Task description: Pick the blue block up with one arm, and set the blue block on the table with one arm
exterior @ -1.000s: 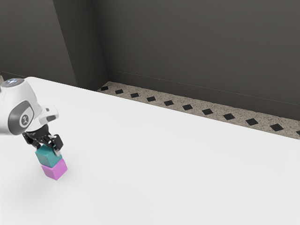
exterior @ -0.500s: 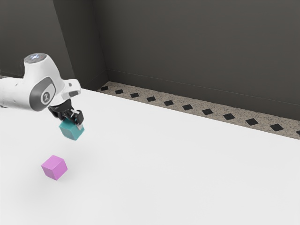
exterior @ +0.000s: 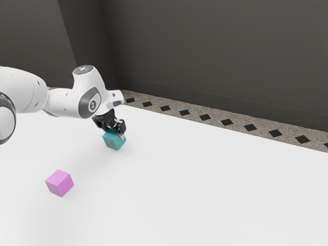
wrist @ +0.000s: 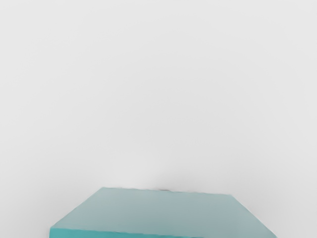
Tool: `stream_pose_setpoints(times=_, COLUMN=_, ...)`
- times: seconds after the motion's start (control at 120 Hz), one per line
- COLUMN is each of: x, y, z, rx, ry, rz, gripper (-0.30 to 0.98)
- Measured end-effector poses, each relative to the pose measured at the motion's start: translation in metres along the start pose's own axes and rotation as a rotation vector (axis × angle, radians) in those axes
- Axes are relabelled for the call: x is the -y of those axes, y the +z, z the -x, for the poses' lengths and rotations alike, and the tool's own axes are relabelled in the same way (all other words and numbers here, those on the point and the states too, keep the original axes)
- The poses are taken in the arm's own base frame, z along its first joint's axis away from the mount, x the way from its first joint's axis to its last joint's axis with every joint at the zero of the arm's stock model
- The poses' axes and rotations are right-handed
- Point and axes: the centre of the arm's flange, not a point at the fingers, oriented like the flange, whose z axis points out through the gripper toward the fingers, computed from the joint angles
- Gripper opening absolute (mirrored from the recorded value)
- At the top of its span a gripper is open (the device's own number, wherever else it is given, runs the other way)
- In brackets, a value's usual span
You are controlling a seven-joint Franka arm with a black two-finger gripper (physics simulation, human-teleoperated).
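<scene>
My black gripper (exterior: 117, 129) is at the left part of the exterior view, pointing down, shut on the teal-blue block (exterior: 114, 140) at its upper part. Whether the block touches the white table (exterior: 205, 184) or hangs just over it, I cannot tell. In the wrist view the same blue block (wrist: 163, 210) lies large along the lower edge, with white table surface (wrist: 158, 99) beyond it.
A pink-purple block (exterior: 59, 183) rests on the table, apart from the blue one, nearer the exterior view's lower left corner. The table's far edge runs behind my hand, with a patterned floor and dark wall past it.
Lifted off the pink block, the blue block has travelled in my gripper toward the exterior view's right. The pink block has stayed put.
</scene>
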Motion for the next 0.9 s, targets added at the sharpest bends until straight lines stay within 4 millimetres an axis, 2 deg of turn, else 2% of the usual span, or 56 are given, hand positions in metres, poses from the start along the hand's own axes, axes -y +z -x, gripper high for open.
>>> stream_pose_setpoints(times=0.158, x=-0.002, y=0.01, z=0.0, rx=0.01, ry=-0.002, rz=0.008, gripper=0.36)
stream_pose_setpoints(times=0.217, x=-0.002, y=0.01, z=0.0, rx=0.01, ry=-0.004, rz=0.011, gripper=0.43)
stream_pose_setpoints(times=0.267, x=-0.003, y=0.005, z=-0.001, rx=0.004, ry=-0.007, rz=0.015, gripper=0.49)
stream_pose_setpoints(times=0.35, x=-0.004, y=-0.014, z=-0.003, rx=-0.018, ry=-0.007, rz=0.014, gripper=0.55)
stream_pose_setpoints(times=0.4, x=-0.007, y=-0.044, z=-0.001, rx=-0.044, ry=-0.002, rz=0.005, gripper=0.58)
stream_pose_setpoints(times=0.433, x=-0.011, y=-0.077, z=0.002, rx=-0.072, ry=0.006, rz=-0.006, gripper=0.59)
stream_pose_setpoints(times=0.483, x=-0.022, y=-0.14, z=0.009, rx=-0.119, ry=0.022, rz=-0.024, gripper=0.61)
stream_pose_setpoints(times=0.525, x=-0.035, y=-0.213, z=0.019, rx=-0.173, ry=0.04, rz=-0.044, gripper=0.63)
stream_pose_setpoints(times=0.575, x=-0.05, y=-0.287, z=0.036, rx=-0.224, ry=0.06, rz=-0.064, gripper=0.64)
stream_pose_setpoints(times=0.633, x=-0.068, y=-0.356, z=0.062, rx=-0.253, ry=0.079, rz=-0.079, gripper=0.65)
stream_pose_setpoints(times=0.658, x=-0.073, y=-0.378, z=0.074, rx=-0.252, ry=0.081, rz=-0.084, gripper=0.65)
stream_pose_setpoints(times=0.7, x=-0.077, y=-0.397, z=0.091, rx=-0.226, ry=0.077, rz=-0.087, gripper=0.66)
stream_pose_setpoints(times=0.75, x=-0.079, y=-0.405, z=0.104, rx=-0.179, ry=0.071, rz=-0.086, gripper=0.67)
stream_pose_setpoints(times=0.9, x=-0.081, y=-0.397, z=0.131, rx=-0.048, ry=0.052, rz=-0.078, gripper=0.68)
